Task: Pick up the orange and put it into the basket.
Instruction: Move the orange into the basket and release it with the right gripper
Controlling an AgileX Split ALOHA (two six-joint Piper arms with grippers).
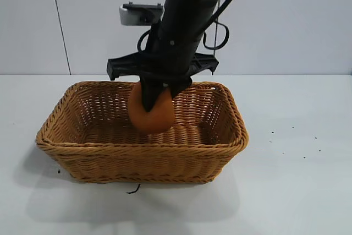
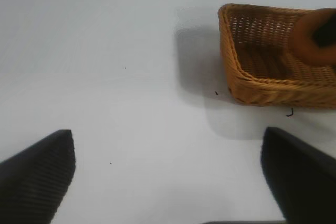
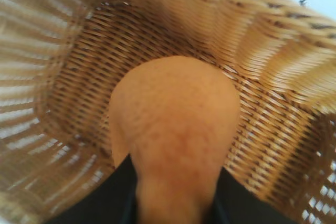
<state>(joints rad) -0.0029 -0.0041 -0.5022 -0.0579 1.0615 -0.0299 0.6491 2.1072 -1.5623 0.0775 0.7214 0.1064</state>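
The orange point(image 1: 153, 115) hangs inside the wicker basket point(image 1: 82, 158), just above its woven floor, pinched between the black fingers of my right gripper point(image 1: 155, 100), which is shut on it. In the right wrist view the orange point(image 3: 176, 129) fills the middle, squeezed narrow where the fingers point(image 3: 110, 198) press its sides, with the basket floor point(image 3: 79, 77) beneath. My left gripper point(image 2: 168, 171) stands open over bare table, apart from the basket point(image 2: 257, 85), and nothing lies between its fingers. From there the orange point(image 2: 307, 38) shows over the basket's rim.
The basket sits in the middle of the white table point(image 1: 297, 191). A grey wall point(image 1: 286, 20) rises behind it. A few dark specks point(image 1: 133, 190) lie on the table near the basket's front and to its right.
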